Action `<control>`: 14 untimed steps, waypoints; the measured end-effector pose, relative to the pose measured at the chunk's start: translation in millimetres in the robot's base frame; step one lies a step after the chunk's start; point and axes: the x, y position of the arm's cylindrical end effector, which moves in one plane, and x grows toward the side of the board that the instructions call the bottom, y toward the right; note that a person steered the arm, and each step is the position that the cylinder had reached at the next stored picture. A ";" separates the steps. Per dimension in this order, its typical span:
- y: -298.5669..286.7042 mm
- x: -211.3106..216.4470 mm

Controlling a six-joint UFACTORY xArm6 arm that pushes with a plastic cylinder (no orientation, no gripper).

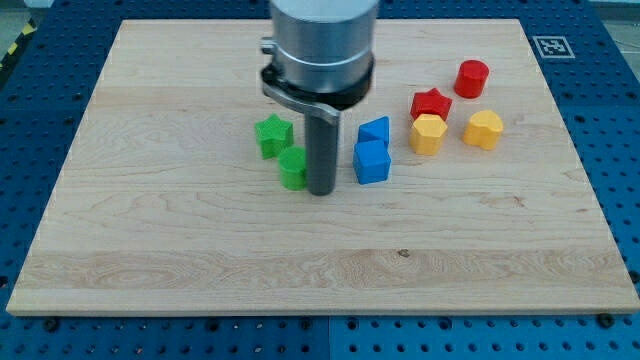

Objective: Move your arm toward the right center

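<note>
My tip (320, 190) rests on the wooden board (200, 260) near its middle. A green round block (293, 167) sits just left of the tip, touching or nearly touching the rod. A green star block (272, 134) lies up and left of it. A blue cube (371, 161) stands a short way right of the tip, with a second blue block (374, 131) just above it. Further right are a red star block (431, 103), a red cylinder (472, 77), and a yellow hexagonal block and a yellow heart block.
The arm's grey cylindrical body (322, 45) hangs over the board's upper middle and hides what is behind it. A printed marker tag (549, 45) sits by the board's top right corner. Blue perforated table surrounds the board.
</note>
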 end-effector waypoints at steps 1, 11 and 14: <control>-12.5 -1.5; 94.5 57.1; 262.8 43.8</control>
